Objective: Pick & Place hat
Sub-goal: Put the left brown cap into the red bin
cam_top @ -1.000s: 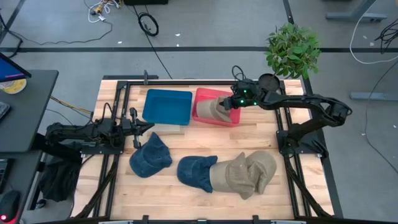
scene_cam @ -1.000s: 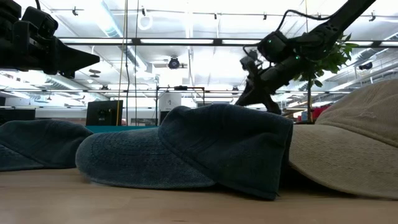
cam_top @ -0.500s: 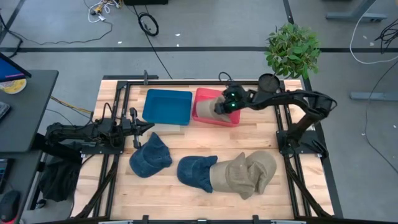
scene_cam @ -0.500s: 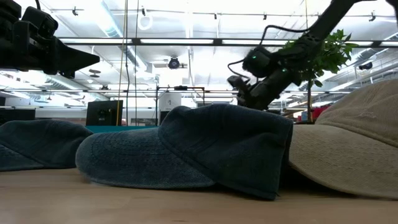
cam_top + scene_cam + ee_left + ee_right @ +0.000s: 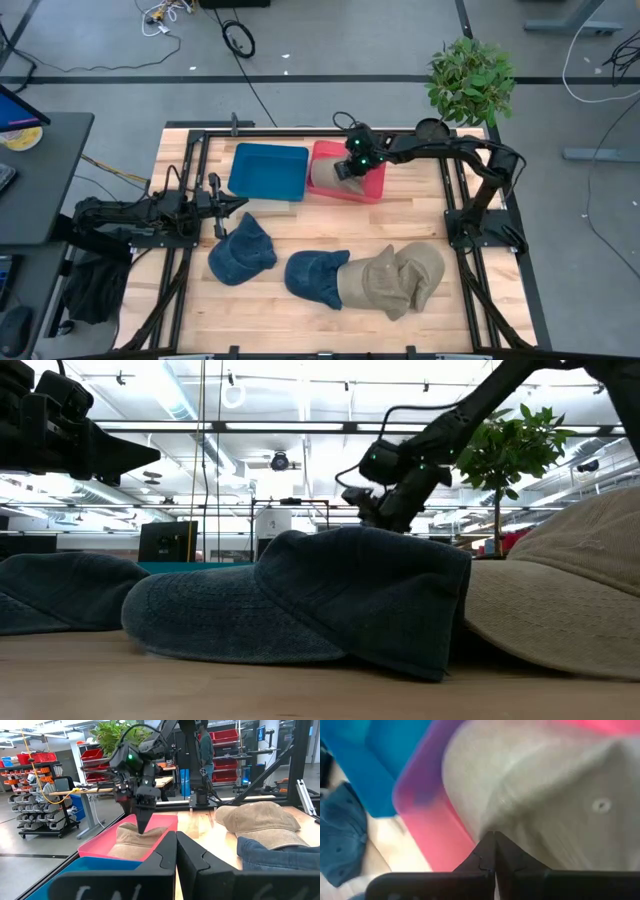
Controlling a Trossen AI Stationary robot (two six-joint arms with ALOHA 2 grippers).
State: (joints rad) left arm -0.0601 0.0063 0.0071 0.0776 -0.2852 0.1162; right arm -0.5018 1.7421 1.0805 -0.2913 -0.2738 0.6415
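Note:
A tan hat (image 5: 325, 176) lies in the pink bin (image 5: 372, 186) at the far side of the table. My right gripper (image 5: 340, 170) is over it, shut, with its fingers pointing down at the crown (image 5: 135, 841). My left gripper (image 5: 217, 205) waits shut at the table's left, beside a blue hat (image 5: 240, 250). A second blue hat (image 5: 318, 276) lies near the front edge, and its right end meets the nearer of two tan hats (image 5: 398, 280). A blue bin (image 5: 268, 172) stands to the left of the pink one. My right gripper (image 5: 493, 836) comes from above with shut fingertips right at the tan hat's crown (image 5: 520, 815), toward its left side. I cannot tell whether the tips rest on the cloth or stop just above it. The hat sits in the pink bin (image 5: 427, 820).
A potted plant (image 5: 470, 78) stands past the table's far right corner. Black frame rails (image 5: 190, 160) run along the table's sides. Bare wood shows between the bins and the row of hats. A desk (image 5: 30, 170) stands beyond the left edge.
My right gripper has moved toward the table's left, from the pink bin's right rim across to the left part of the tan hat. The arm has stretched out further over the bin. The hats outside the bin and my left arm have stayed put.

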